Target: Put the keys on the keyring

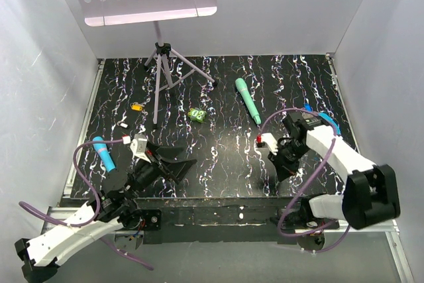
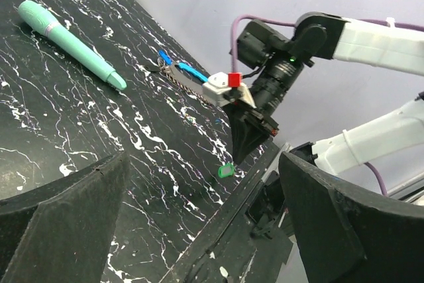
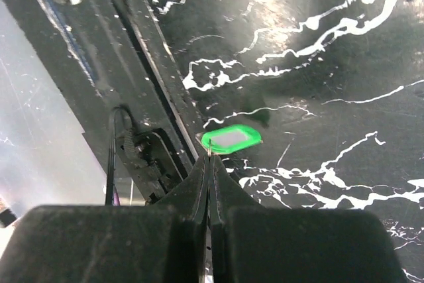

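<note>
You have not threaded anything yet. Your right gripper (image 3: 209, 162) has its jaws pressed together on what looks like the thin blade of the tiny, plastic-headed light green key (image 3: 230, 139), which seems to sit just above the black, white-veined surface (image 1: 225, 157) at its near edge. The keyring (image 2: 187, 71), a fine grey beaded chain with a bright blue curved clasp, lies well apart, beyond that arm. The tiny yellow-orange key (image 1: 137, 106) lies untouched on the far left. Your left gripper (image 1: 180, 160) has its jaws wide apart, holding nothing. Both keys are left to go on.
</note>
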Robot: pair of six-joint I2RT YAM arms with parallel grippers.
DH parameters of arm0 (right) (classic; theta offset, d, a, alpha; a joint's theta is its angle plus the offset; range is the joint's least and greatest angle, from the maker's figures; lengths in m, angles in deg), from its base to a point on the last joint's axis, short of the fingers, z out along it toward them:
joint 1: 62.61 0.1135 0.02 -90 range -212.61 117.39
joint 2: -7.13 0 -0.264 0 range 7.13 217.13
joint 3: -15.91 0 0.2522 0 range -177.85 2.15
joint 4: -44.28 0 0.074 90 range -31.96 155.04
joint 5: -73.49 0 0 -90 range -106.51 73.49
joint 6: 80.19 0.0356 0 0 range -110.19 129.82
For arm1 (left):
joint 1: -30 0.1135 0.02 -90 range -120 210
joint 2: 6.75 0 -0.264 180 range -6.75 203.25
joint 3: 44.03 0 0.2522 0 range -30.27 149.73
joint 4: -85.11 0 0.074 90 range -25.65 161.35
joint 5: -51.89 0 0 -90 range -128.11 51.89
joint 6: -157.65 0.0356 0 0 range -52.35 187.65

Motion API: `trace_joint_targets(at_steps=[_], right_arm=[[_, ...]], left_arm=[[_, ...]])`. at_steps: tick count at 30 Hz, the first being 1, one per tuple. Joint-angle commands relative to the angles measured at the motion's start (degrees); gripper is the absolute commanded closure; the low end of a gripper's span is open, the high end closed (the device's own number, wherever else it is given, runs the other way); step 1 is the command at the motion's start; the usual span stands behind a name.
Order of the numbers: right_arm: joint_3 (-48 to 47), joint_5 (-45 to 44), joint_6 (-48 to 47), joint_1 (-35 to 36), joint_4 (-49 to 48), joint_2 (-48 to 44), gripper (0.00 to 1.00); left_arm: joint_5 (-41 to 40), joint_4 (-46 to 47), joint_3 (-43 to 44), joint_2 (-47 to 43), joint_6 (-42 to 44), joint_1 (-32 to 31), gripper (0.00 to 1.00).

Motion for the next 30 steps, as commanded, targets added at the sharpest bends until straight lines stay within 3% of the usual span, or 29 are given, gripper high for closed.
trace_joint_targets(at_steps=[1,15,30], right_arm=[[-3.3,-4.9,4.6,0.2,-4.3,7.4,0.99],[-14.6,-6.9,12.6,5.0,-11.1,24.1,0.99],[-19.0,-8.1,15.6,8.5,-12.8,30.7,0.99]], left_arm=[[0.3,-0.8,-0.1,-0.5,0.9,0.4,0.05],[-2.0,-7.6,-1.5,-9.2,0.5,0.4,0.05],[-2.7,-9.2,-1.7,-10.7,0.3,0.4,0.04]])
